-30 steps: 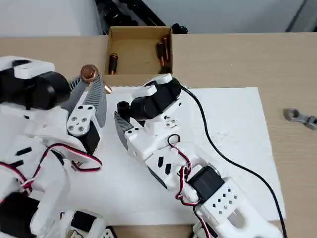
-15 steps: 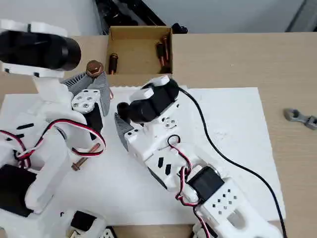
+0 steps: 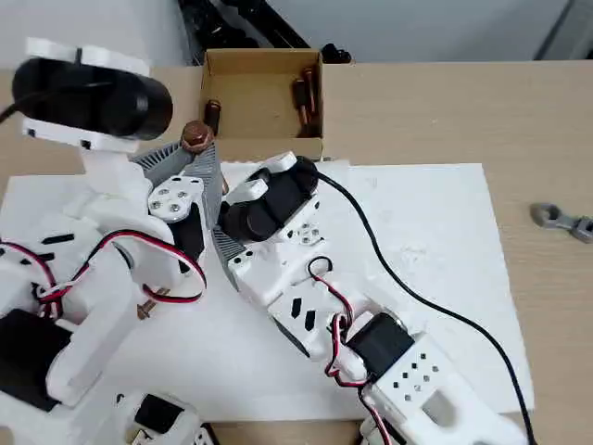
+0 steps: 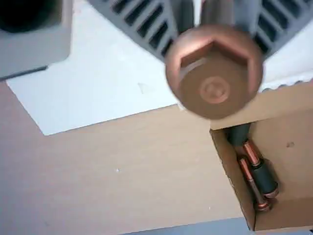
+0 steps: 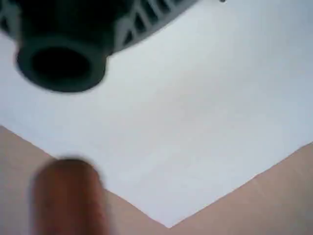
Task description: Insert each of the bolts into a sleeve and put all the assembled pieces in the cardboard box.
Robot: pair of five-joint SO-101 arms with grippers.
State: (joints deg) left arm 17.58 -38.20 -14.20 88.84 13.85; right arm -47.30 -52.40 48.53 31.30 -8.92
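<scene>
One loose bolt (image 3: 148, 306) lay on the white sheet (image 3: 426, 232) under my left arm. My left claw (image 3: 195, 154) was clenched on a bolt (image 3: 196, 136), hex head up, just beside the near left corner of the box (image 3: 262, 57). My right claw (image 5: 93, 29), close beside the left, grasped a black sleeve (image 5: 61, 63) over the sheet. Four pieces (image 3: 306, 93) lay in the box, one by its left wall, three by its right. Far right, a wrench (image 3: 561, 219) lay on the table (image 3: 445, 111).
</scene>
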